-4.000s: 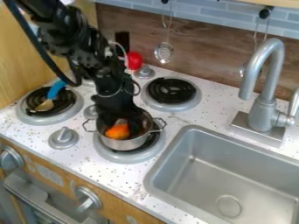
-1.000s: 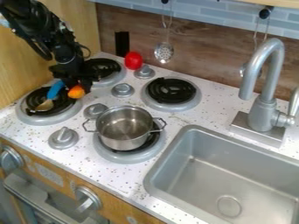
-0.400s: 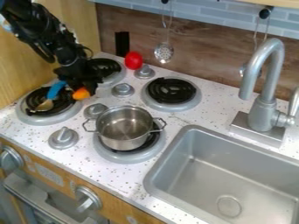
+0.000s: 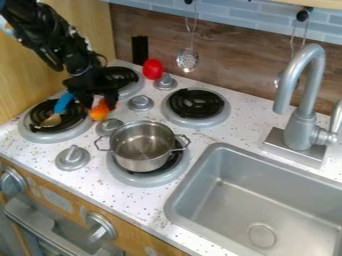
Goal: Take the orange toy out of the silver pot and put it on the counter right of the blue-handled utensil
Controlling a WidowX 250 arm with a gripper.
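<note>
At the upper left, the black gripper [image 4: 99,101] hangs low over the counter between the two left burners, fingers spread open. An orange object [image 4: 99,111] stands below and between them, at the counter just right of the front left burner. Close by on the left is a spoon with a blue handle [image 4: 64,102], its tan head lying on the front left burner [image 4: 41,134]. The silver pot [image 4: 141,146], with nothing in it, sits on the front right burner, to the lower right of the gripper.
A red object [image 4: 153,69] stands at the back beside a stove knob [image 4: 165,82]. More knobs stand between the burners. The sink [image 4: 175,200] and grey faucet [image 4: 304,122] are on the right; a wooden wall [image 4: 30,75] bounds the left.
Since the earliest frame, the gripper and orange object have gone from the pot to the upper left. Lately the orange object has shifted slightly right and down, and the fingers have opened around it.
</note>
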